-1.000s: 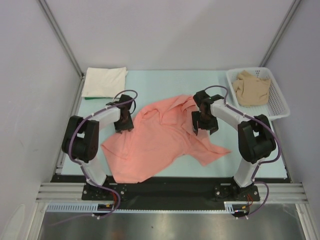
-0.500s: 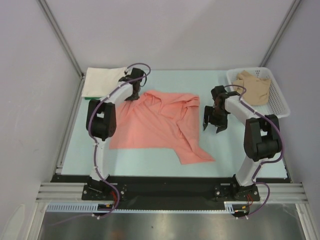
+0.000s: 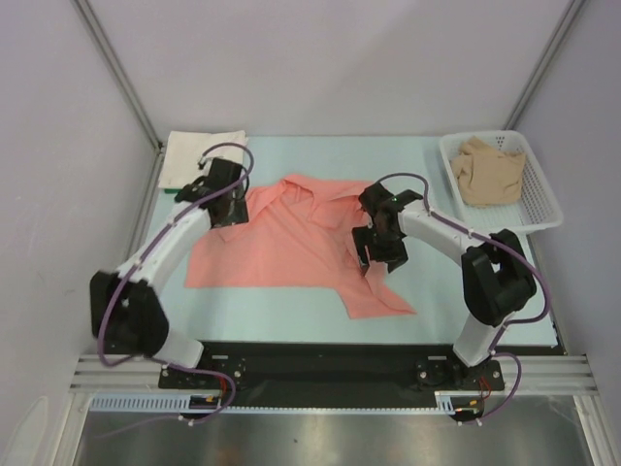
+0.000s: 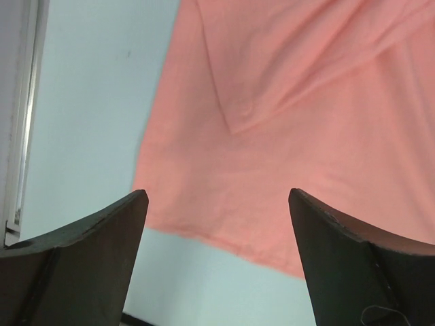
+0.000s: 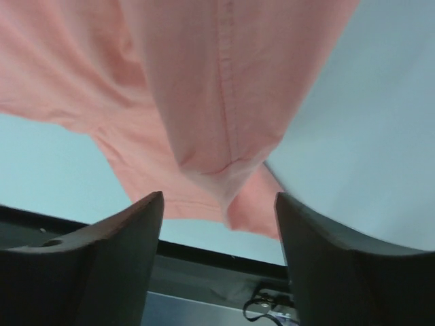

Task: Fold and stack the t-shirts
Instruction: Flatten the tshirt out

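Pink t-shirt (image 3: 291, 248) lies beneath left tool (image 3: 228, 204), right tool (image 3: 377, 249).

around the work: table, basket, frame and walls
we see a pale mint table (image 3: 320, 160) closed in by plain grey walls (image 3: 320, 68), with slanted aluminium posts (image 3: 116, 73) rising from its far corners; a white mesh basket (image 3: 541, 194) sits in the table's far right corner, close to the right wall; along the near edge we find a black strip (image 3: 320, 364), a ribbed aluminium rail (image 3: 116, 374) showing at either end of it, and nearest us a shiny steel sheet (image 3: 330, 437)
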`<state>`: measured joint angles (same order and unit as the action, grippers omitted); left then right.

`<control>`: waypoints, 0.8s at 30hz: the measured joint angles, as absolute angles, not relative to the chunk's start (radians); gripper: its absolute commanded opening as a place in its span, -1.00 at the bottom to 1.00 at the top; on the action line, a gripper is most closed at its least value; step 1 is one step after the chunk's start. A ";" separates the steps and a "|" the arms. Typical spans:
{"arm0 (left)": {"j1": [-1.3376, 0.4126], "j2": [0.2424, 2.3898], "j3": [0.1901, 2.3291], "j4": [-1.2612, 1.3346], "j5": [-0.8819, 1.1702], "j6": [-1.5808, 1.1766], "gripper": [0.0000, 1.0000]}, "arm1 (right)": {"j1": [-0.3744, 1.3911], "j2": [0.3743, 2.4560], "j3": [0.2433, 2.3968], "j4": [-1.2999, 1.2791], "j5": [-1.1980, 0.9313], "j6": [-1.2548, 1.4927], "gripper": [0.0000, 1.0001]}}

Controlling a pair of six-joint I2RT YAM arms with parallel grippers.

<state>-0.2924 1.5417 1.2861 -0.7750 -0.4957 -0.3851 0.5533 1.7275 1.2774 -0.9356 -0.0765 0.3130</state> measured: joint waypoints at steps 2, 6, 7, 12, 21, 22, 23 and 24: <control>-0.289 1.411 1.208 -0.802 -0.464 -0.392 0.81 | 0.535 1.752 1.277 -0.928 -0.080 0.321 0.09; -0.271 1.215 1.111 -0.849 -0.419 -0.422 0.82 | 0.448 1.826 1.277 -0.889 -0.097 0.336 -0.88; -0.258 1.178 1.093 -0.867 -0.407 -0.432 0.82 | 0.418 1.840 1.277 -0.882 -0.102 0.337 -1.00; -0.135 1.117 1.000 -0.901 -0.385 -0.488 0.70 | 0.228 1.855 1.279 -0.858 -0.093 0.339 0.06; 0.127 1.161 0.844 -0.857 -0.237 -0.610 0.29 | 0.194 1.770 1.306 -0.901 -0.032 0.306 0.98; 0.175 1.172 0.822 -0.838 -0.213 -0.621 0.22 | 0.213 1.729 1.306 -0.912 -0.033 0.306 0.96; 0.223 1.182 0.801 -0.822 -0.193 -0.631 0.22 | 0.231 1.680 1.306 -0.920 -0.038 0.308 0.93; 0.263 1.194 0.786 -0.812 -0.178 -0.635 0.22 | 0.250 1.626 1.305 -0.923 -0.048 0.313 0.88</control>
